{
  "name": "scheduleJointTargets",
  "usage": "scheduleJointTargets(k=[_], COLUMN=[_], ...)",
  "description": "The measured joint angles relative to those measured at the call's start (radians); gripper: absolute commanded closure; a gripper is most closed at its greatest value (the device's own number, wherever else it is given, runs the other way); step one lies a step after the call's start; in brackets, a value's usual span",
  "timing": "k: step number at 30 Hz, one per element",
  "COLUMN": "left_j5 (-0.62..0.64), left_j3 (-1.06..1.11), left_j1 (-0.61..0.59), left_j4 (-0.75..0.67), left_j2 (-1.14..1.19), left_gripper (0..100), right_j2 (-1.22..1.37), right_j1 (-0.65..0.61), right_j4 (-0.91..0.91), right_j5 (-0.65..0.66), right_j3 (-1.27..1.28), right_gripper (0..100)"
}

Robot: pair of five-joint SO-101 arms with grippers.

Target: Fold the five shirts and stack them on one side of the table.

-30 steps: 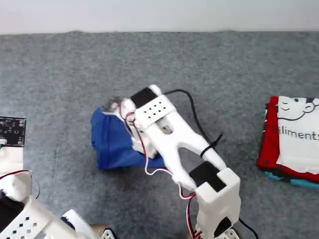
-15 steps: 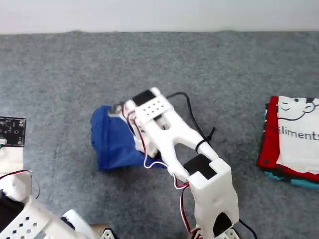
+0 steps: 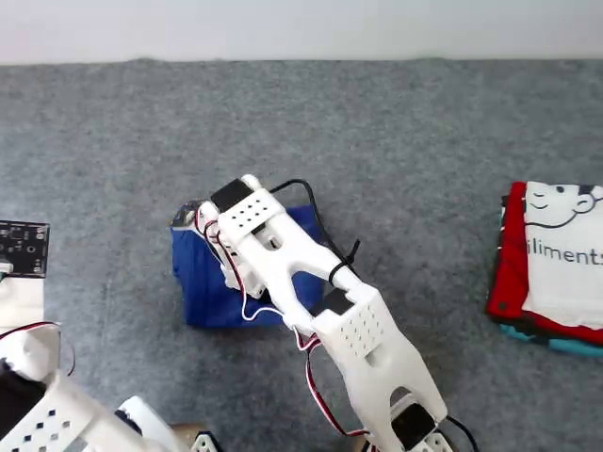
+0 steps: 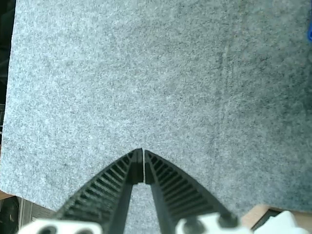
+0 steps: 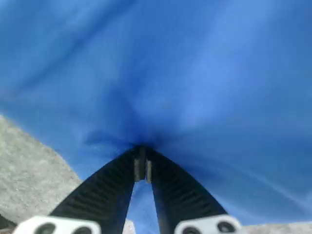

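The blue shirt (image 3: 203,282) is smooth cloth, the table cover (image 3: 424,141) rough felt, the right arm (image 3: 283,252) matt plastic.

Grey felt mat (image 3: 424,141) spreads wide, ending at a plain white wall (image 3: 301,28).

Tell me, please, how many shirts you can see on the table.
4: a blue shirt mid-table, under the right gripper; white, red and teal shirts stacked at the table's right edge. Another may be hidden there.

Count: 1 blue shirt (image 3: 203,282), 3 folded shirts (image 3: 551,273) visible stacked, 2 arms (image 3: 311,273), 1 circuit board (image 3: 23,249).
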Motion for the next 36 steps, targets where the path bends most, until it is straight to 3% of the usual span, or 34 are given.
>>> scheduleJointTargets(k=[12, 21, 28, 36], left_j5=[0.0, 0.0, 0.0, 0.0], left_j3=[0.0, 0.0, 0.0, 0.0], left_j1=[0.0, 0.0, 0.0, 0.0], left_j4=[0.0, 0.0, 0.0, 0.0], left_j2=[0.0, 0.0, 0.0, 0.0], left_gripper=[98, 98, 98, 98], right_j2=[0.044, 0.27, 0.295, 0.299], right_j1=[-0.003, -0.018, -0.02, -0.041], right_j4=[0.025, -0.198, -0.396, -0.328], right_j5=[0.0, 0.0, 0.0, 0.0], right_j3=[-0.549, -0.582, -0.582, -0.815], right_gripper=[98.7, 98.9, 98.9, 98.9])
